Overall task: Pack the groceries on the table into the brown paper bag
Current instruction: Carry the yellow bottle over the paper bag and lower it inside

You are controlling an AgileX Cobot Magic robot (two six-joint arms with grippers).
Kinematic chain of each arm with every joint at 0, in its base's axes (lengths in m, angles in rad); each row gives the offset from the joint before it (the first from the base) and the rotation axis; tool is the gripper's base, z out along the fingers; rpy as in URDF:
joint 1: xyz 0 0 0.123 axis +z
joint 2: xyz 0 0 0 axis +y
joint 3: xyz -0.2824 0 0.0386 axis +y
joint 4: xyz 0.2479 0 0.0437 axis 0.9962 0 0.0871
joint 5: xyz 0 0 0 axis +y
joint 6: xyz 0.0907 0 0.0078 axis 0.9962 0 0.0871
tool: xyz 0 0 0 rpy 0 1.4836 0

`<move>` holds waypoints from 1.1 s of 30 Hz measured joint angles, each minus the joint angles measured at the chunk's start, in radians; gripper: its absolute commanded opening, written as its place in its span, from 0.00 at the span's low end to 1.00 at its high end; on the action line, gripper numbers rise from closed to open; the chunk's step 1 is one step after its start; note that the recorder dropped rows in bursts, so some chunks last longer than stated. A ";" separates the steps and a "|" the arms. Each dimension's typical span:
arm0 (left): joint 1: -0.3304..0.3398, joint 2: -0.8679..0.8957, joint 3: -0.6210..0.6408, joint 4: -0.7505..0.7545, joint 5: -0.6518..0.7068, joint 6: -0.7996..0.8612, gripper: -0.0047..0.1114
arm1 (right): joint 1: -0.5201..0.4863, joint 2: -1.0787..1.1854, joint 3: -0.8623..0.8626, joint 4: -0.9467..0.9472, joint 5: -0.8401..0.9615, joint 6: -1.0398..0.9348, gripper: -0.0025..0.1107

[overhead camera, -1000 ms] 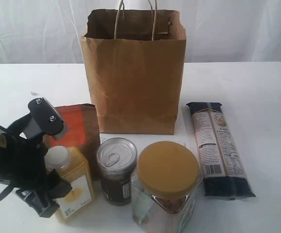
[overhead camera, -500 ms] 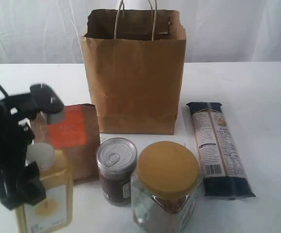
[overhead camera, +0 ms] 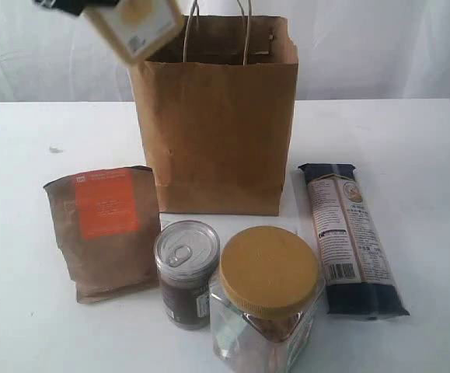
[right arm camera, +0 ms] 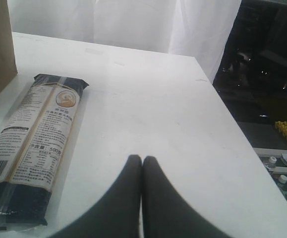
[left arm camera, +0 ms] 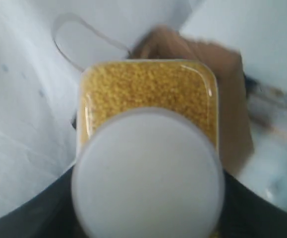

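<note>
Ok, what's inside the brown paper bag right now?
In the brown paper bag, only the inner back wall and handles show; the front wall hides anything lower down.

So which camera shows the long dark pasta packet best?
The exterior view: the pasta packet lies whole and unobstructed on the table, right of the paper bag. The right wrist view shows it closer, but cut off at the picture's edge. The left wrist view shows mainly the bottle.

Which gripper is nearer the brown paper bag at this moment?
Left. The left gripper, holding the yellow-grain bottle, hangs at an upper corner of the brown paper bag. The right gripper, shut, sits over the table, to the right of the pasta packet.
</note>
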 measured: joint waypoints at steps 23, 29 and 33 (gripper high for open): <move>0.000 0.315 -0.001 0.002 -0.524 0.321 0.04 | 0.051 0.000 0.000 0.000 0.000 0.000 0.02; 0.000 0.315 -0.001 0.000 -0.413 0.181 0.11 | 0.051 0.000 0.000 0.000 0.000 0.000 0.02; 0.000 0.315 -0.001 0.000 -0.346 0.149 0.27 | 0.051 0.000 0.000 0.000 0.000 0.000 0.02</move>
